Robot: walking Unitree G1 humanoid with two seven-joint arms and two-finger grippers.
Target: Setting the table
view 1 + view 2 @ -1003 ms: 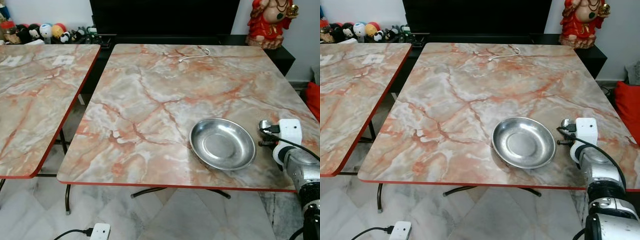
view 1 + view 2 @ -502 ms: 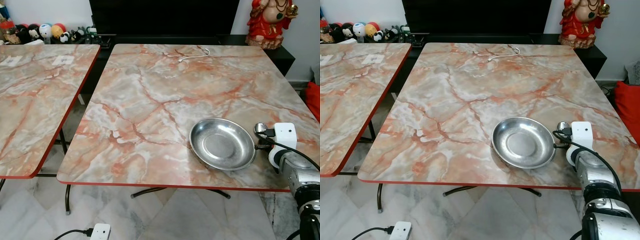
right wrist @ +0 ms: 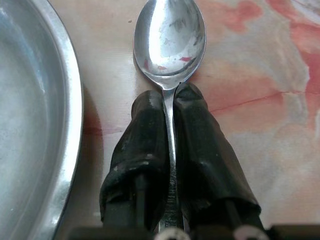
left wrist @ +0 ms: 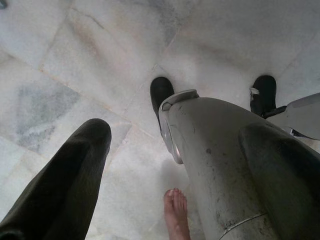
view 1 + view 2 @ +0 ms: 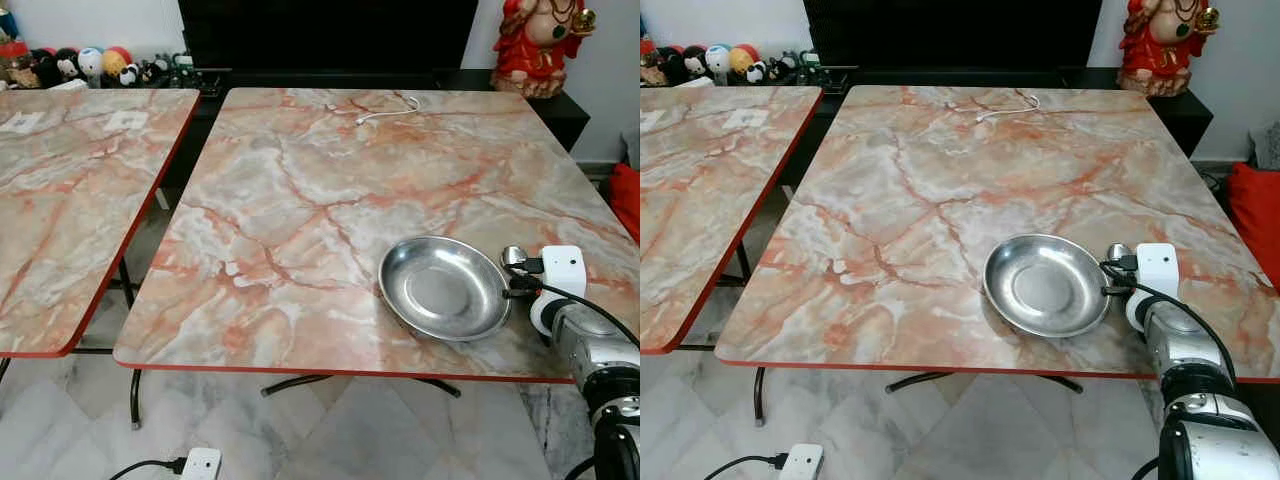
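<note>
Marble counter (image 5: 300, 200): right claw (image 3: 170, 107), clenched on spoon (image 3: 170, 37), should lower it flat just beside plate (image 5: 445, 288), bowl clear of rim.

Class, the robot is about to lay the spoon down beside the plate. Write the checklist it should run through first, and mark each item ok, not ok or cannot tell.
1. Right pincer shut on the spoon handle: ok.
2. Spoon bowl clear of the plate rim, beside it: ok.
3. Spoon already resting on the table: cannot tell.
4. Bare tabletop on the plate's right for the spoon: ok.
5. White cable at the far edge, well away: ok.
6. Left pincer hanging idle over the floor: ok.
</note>
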